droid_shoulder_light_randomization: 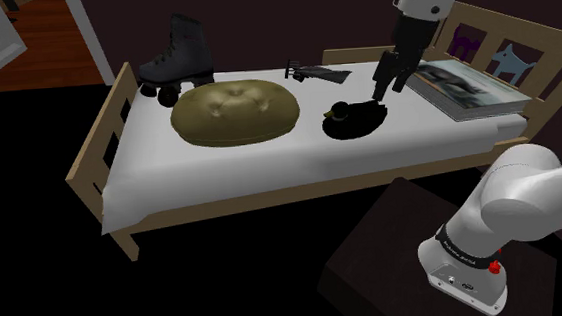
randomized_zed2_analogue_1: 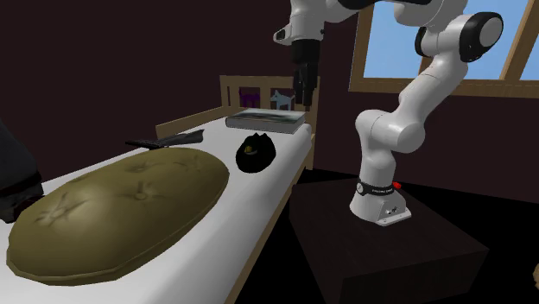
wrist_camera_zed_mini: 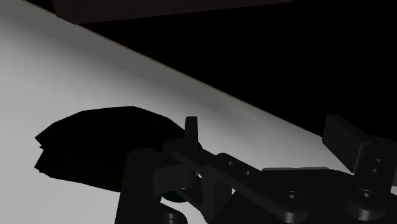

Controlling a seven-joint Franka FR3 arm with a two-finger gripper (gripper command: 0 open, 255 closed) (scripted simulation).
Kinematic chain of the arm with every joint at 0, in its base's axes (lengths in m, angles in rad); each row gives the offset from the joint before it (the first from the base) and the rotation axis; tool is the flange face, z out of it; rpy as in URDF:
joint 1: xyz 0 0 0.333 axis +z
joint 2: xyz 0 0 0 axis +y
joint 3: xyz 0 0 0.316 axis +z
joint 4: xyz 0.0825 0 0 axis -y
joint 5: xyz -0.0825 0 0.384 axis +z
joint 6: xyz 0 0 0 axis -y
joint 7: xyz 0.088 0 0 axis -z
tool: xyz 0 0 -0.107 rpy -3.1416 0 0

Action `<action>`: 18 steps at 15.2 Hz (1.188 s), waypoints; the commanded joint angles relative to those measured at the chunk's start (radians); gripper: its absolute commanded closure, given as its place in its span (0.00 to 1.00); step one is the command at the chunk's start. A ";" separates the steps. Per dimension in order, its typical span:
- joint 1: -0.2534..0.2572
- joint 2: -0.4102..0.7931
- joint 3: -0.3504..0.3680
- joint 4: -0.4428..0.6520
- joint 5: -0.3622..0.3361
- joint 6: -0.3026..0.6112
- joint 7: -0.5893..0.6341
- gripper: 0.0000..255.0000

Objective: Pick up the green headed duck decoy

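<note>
The duck decoy (droid_shoulder_light_randomization: 352, 118), nearly black here, sits on the bed's white mattress (droid_shoulder_light_randomization: 270, 168) between the olive cushion (droid_shoulder_light_randomization: 234, 111) and the book (droid_shoulder_light_randomization: 465, 89), with nothing on it, so it looks reachable from above. The pincer (droid_shoulder_light_randomization: 387, 87) hangs just past it, fingers apart and empty, probably lining up a descent. The second exterior view shows the clear height gap between them. The wrist view shows the duck (wrist_camera_zed_mini: 102, 149) ahead of the fingers, not between them.

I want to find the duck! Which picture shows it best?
The shoulder view: the whole dark duck decoy lies in the open on the white bed, seen from above. In the second exterior view it is a small dark lump near the book. In the wrist view it is just a black shape.
</note>
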 commanded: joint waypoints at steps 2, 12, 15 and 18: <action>0.011 0.024 -0.029 -0.001 -0.015 0.019 -0.069 0.00; 0.150 0.380 -0.276 0.126 -0.086 0.190 -0.743 0.00; 0.188 0.501 -0.323 0.196 -0.070 0.221 -0.929 0.00; 0.186 0.509 -0.324 0.162 -0.068 0.262 -0.935 0.00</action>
